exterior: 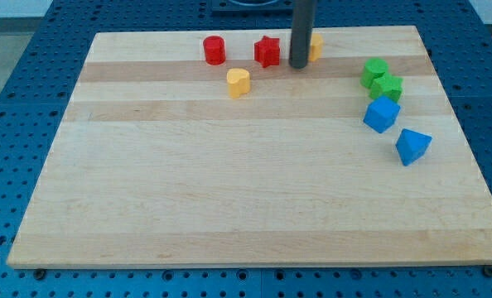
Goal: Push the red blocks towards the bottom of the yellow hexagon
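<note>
A red cylinder (214,50) and a red star block (267,51) sit near the view's top of the wooden board (229,190). The yellow hexagon (315,45) lies just right of the rod, partly hidden behind it. A yellow heart-shaped block (238,82) lies below and between the two red blocks. My tip (299,65) rests on the board between the red star and the yellow hexagon, close to both; I cannot tell whether it touches either.
Two green blocks (374,73) (388,86) lie together at the view's right. A blue cube-like block (382,113) sits just below them and a blue triangular block (412,146) further down right. A blue pegboard surface (14,99) surrounds the board.
</note>
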You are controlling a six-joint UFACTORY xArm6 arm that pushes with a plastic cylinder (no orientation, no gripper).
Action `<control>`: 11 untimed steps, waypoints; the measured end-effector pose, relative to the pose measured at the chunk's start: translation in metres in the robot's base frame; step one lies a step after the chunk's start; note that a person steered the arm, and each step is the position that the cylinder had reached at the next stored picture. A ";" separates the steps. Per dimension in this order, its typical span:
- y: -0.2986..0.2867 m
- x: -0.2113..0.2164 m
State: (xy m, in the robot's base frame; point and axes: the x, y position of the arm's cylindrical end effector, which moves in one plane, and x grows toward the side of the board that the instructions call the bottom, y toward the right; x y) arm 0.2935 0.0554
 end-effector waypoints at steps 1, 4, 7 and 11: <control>-0.061 0.016; -0.196 -0.025; -0.109 -0.046; 0.049 -0.046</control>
